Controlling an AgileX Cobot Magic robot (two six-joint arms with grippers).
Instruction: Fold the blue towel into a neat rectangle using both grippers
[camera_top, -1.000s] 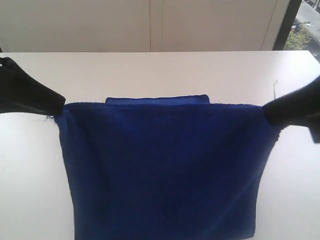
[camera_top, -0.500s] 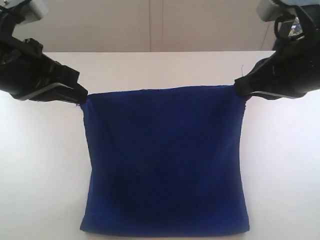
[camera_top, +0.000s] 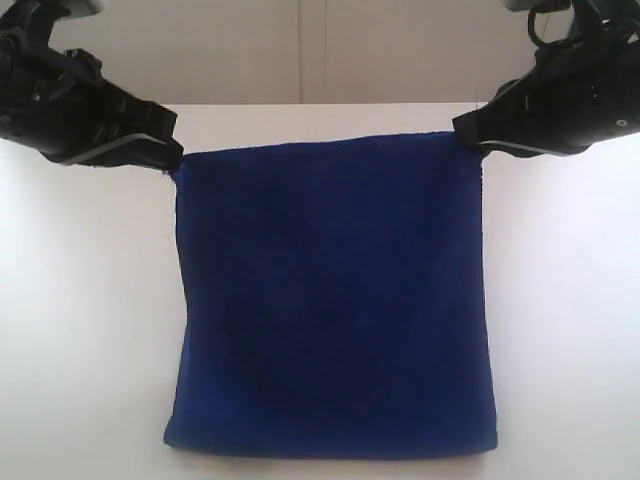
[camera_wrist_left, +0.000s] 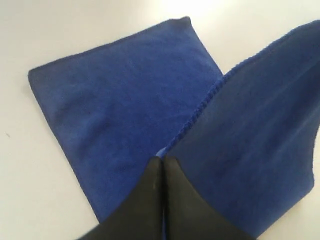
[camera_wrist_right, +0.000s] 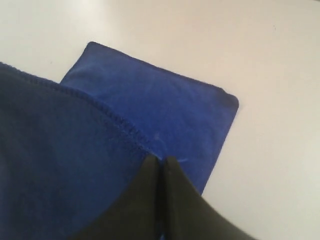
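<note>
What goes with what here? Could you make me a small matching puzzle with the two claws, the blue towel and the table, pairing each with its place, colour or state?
Things:
1. left claw
2. right claw
3. blue towel
4. table

Descriptions:
A. white, lying under everything else
B. one edge lifted, another part lying flat
C. shut on the cloth's corner at the right of the exterior view
D. shut on the cloth's corner at the left of the exterior view

Pairs: 1-D, 2-C, 3-B, 4-A
</note>
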